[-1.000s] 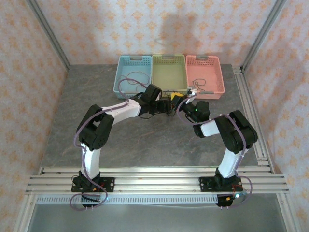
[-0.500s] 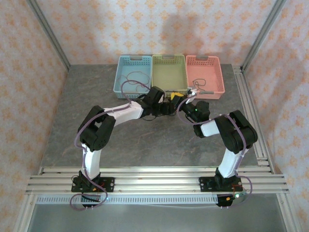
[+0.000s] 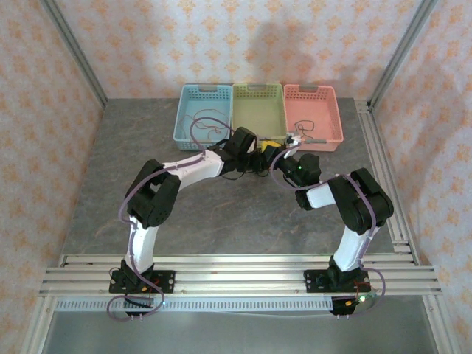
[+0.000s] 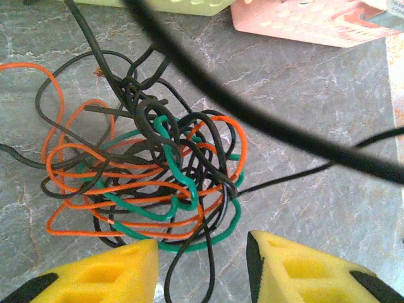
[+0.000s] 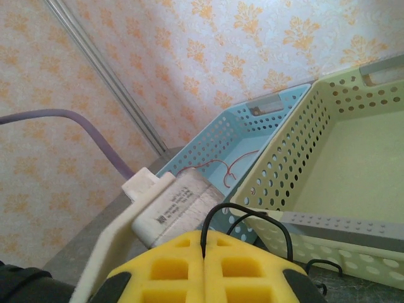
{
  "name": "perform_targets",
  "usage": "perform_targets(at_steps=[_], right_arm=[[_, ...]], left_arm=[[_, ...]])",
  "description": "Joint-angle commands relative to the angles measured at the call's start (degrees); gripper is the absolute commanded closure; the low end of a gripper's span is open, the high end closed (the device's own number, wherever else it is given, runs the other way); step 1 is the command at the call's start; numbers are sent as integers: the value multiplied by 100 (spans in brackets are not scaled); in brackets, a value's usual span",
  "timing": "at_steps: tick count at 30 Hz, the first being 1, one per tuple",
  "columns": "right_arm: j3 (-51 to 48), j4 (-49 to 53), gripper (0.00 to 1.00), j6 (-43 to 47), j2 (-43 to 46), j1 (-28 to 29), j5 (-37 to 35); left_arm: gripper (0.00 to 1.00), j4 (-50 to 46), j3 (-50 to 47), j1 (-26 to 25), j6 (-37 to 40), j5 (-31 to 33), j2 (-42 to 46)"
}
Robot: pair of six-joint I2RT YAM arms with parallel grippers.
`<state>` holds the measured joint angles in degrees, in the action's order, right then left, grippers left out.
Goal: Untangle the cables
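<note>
My left end effector [image 4: 202, 268] sits released at 6 o'clock of the cables [image 4: 151, 170] on the worktop [image 4: 315, 208]; my right end effector [image 5: 203, 268] pinches a black cable [image 5: 203, 230].

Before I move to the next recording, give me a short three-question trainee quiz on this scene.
1. True or false: the right pincer is shut on a black cable.
2. Which basket holds a thin red cable? A) blue basket B) green C) pink
3. Fill in: the clump facing the left pincer mixes orange, black and ____ strands.
Key: 1 true; 2 A; 3 green.
</note>
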<state>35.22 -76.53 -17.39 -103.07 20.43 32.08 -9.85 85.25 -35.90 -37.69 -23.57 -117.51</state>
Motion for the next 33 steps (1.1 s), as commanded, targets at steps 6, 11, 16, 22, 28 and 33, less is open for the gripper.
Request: perform_targets(at_steps=[6, 11, 16, 22, 28, 33], right_arm=[[12, -174, 100, -17, 50, -15, 44], [-72, -174, 100, 97, 151, -13, -164], [-290, 453, 100, 546, 559, -20, -1352], [-583, 1197, 100, 856, 1058, -29, -3527], [-651, 1683, 100, 918, 1306, -24, -4738], [-634, 1810, 100, 914, 1330, -32, -4948]], left_arm=[[86, -247, 155, -22, 157, 228, -50], [100, -340, -120, -22, 338, 580, 317], [100, -678, -645, -16, 675, 1133, 1077], [100, -809, -1804, 205, 1015, 1685, 2210], [100, -840, -2858, 856, 946, 1821, 3382], [100, -917, -3348, 1271, 983, 1755, 4145]])
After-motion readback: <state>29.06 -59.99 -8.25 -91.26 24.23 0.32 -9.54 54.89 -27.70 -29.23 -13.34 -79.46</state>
